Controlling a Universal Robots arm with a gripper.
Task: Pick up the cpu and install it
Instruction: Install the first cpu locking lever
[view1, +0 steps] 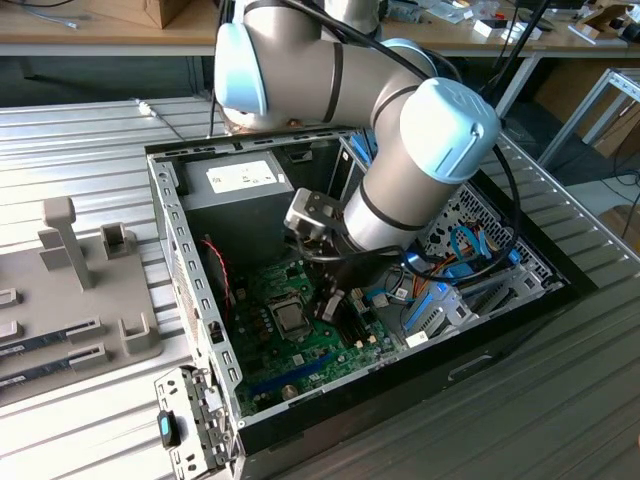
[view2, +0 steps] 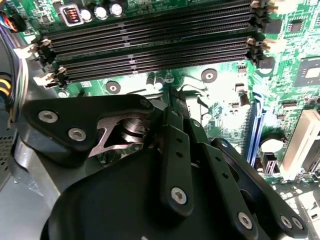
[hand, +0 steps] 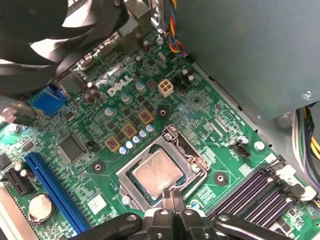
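One small flat square cpu (hand: 157, 174) with a dull silver-grey metal top lies inside the single silver metal socket frame (hand: 123, 175) on the green motherboard (hand: 200, 120). The black gripper (hand: 173, 196) hangs just above the socket frame's edge, jaws drawn narrow with the fingertips nearly together and nothing between them. Four long black memory slots (view2: 150, 45) run beside the socket frame, and one blue expansion slot (hand: 52, 192) lies on its other side. In the exterior view the socket frame sits low in the open black computer case (view1: 480, 350).

Dull silver metal cpu (hand: 157, 174); glossy green motherboard (hand: 200, 112).
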